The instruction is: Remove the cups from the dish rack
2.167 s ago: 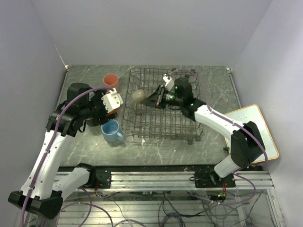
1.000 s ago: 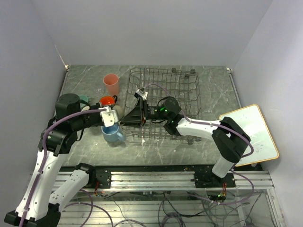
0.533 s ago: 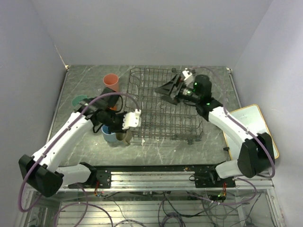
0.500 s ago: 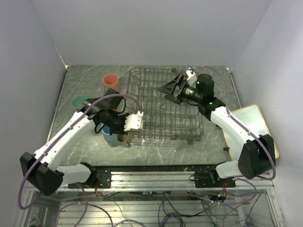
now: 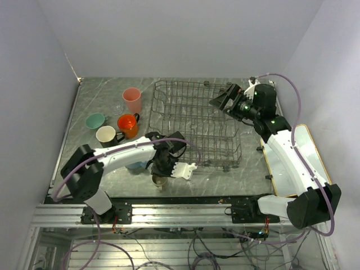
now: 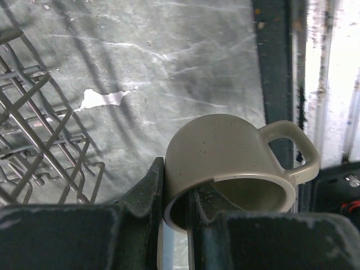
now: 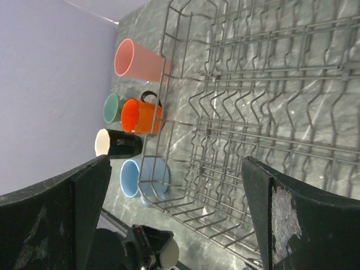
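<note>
The small beige cup (image 6: pixel 230 152) is pinched by its wall in my left gripper (image 6: pixel 177 202), one finger inside the mouth and one outside. It hangs low by the table's front edge (image 5: pixel 159 180), in front of the dish rack (image 5: pixel 194 126). My left gripper (image 5: pixel 169 167) is shut on it. My right gripper (image 5: pixel 225 102) stands wide open above the rack's far right corner, holding nothing. In the right wrist view the rack (image 7: pixel 264 101) holds no cups. Left of it stand the pink tumbler (image 5: pixel 132 100), mint-green cup (image 5: pixel 94 120), orange mug (image 5: pixel 128 125) and black mug (image 5: pixel 107 135). The light-blue mug (image 7: pixel 143 180) is mostly hidden under my left arm.
A white board with an orange rim (image 5: pixel 310 140) lies at the right edge, partly under my right arm. The metal rail (image 5: pixel 180 211) runs just beyond the table's front edge, close to the beige cup.
My left arm has swung the beige cup down and right toward the front edge. My right gripper has pulled back to the rack's far right and opened wide.
</note>
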